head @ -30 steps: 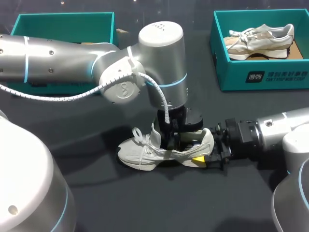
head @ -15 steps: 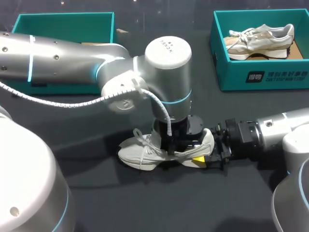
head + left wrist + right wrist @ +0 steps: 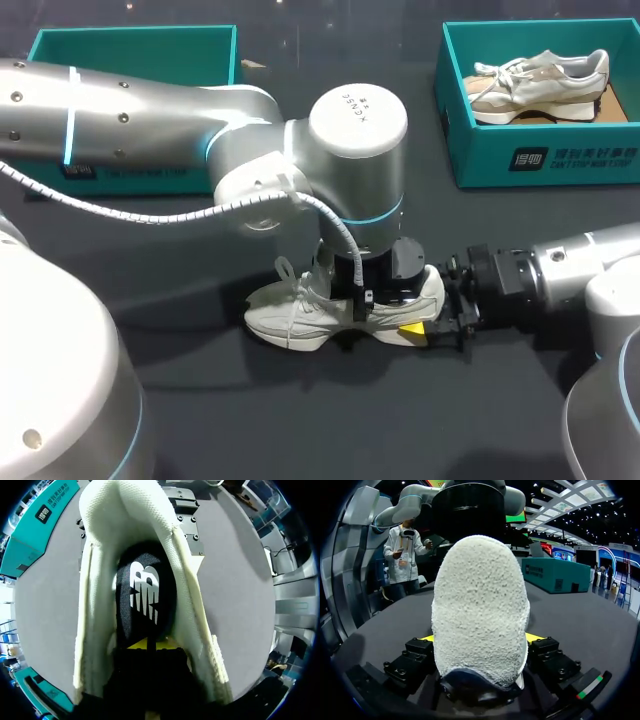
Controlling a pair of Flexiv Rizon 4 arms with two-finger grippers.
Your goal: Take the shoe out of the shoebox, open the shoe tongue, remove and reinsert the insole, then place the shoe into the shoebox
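White shoe (image 3: pixel 292 316) | long axis across table | toe left, heel right

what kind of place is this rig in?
Probably a two-arm robot bench set up for shoe handling: a dark table, a left teal shoebox and a right teal shoebox, and a white sneaker gripped at the heel by the right gripper.
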